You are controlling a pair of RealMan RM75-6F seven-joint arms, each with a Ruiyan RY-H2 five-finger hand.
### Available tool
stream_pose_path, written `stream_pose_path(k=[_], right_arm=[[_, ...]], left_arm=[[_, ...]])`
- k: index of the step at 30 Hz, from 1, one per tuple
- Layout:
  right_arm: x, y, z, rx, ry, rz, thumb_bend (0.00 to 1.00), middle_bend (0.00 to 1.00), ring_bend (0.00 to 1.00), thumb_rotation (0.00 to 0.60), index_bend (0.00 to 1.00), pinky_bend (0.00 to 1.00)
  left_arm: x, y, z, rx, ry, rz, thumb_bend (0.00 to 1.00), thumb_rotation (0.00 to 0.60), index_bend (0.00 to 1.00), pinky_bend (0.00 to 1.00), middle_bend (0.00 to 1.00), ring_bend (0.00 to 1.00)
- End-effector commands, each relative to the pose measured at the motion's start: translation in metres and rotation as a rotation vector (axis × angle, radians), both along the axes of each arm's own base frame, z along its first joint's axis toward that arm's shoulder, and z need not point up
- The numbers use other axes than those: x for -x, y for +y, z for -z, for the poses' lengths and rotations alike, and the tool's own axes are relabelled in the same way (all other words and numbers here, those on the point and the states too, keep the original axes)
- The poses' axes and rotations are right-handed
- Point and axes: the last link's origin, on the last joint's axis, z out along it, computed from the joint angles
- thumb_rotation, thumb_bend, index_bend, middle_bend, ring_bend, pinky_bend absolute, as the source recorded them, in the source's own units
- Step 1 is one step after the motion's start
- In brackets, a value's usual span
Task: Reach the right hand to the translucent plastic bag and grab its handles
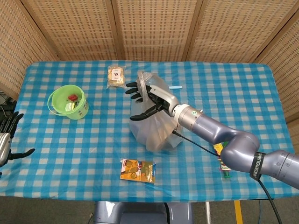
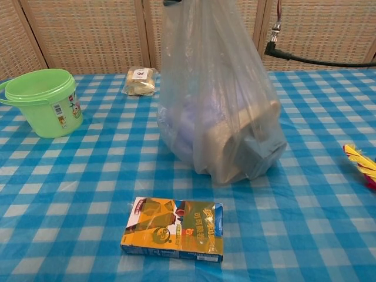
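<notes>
Overhead, the right robot hand lay against the top of the plastic bag at mid-tabletop, fingers spread, handles not clearly gripped. The left robot hand waited open at the edge. Nearer, an orange box showed unreadable print; the green bucket label was illegible.

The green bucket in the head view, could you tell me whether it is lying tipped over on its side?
No. The green bucket stands upright on the checked tablecloth, its open mouth facing up with small items visible inside.
</notes>
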Motion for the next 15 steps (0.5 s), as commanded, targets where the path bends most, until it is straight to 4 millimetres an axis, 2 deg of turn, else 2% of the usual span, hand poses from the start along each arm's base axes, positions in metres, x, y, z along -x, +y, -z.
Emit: stream_pose_path(k=[1, 7, 9, 11, 12, 15], right_arm=[[-0.0076, -0.0020, 0.0051, -0.078, -0.060, 0.046, 0.00, 0.35, 0.37, 0.600, 0.13, 0.34], [-0.0104, -0.0001, 0.0092, -0.160, -0.100, 0.066, 0.00, 0.57, 0.66, 0.600, 0.30, 0.55], [-0.0110, -0.0015, 0.0093, -0.154, -0.110, 0.057, 0.00, 0.68, 0.76, 0.600, 0.46, 0.73], [-0.0104, -0.0036, 0.0093, -0.131, -0.110, 0.043, 0.00, 0.76, 0.83, 0.600, 0.63, 0.87], [-0.0099, -0.0047, 0.0094, -0.113, -0.109, 0.034, 0.01, 0.80, 0.86, 0.600, 0.72, 0.91], [-0.0083, -0.0066, 0.0095, -0.064, -0.097, 0.013, 0.01, 0.88, 0.93, 0.600, 0.89, 0.98]], left_arm=[[0.0006, 0.0002, -0.0006, -0.002, -0.002, -0.003, 0.00, 0.600, 0.00, 0.00, 0.00, 0.00], [0.0007, 0.0004, -0.0008, 0.000, -0.003, -0.003, 0.00, 0.600, 0.00, 0.00, 0.00, 0.00], [0.0008, 0.0005, -0.0009, 0.001, -0.004, -0.003, 0.00, 0.600, 0.00, 0.00, 0.00, 0.00], [0.0011, 0.0005, -0.0014, 0.000, -0.005, -0.004, 0.00, 0.600, 0.00, 0.00, 0.00, 0.00], [0.0011, 0.0006, -0.0018, -0.001, -0.007, -0.003, 0.00, 0.600, 0.00, 0.00, 0.00, 0.00], [0.0013, 0.0005, -0.0028, -0.002, -0.010, -0.004, 0.00, 0.600, 0.00, 0.00, 0.00, 0.00]])
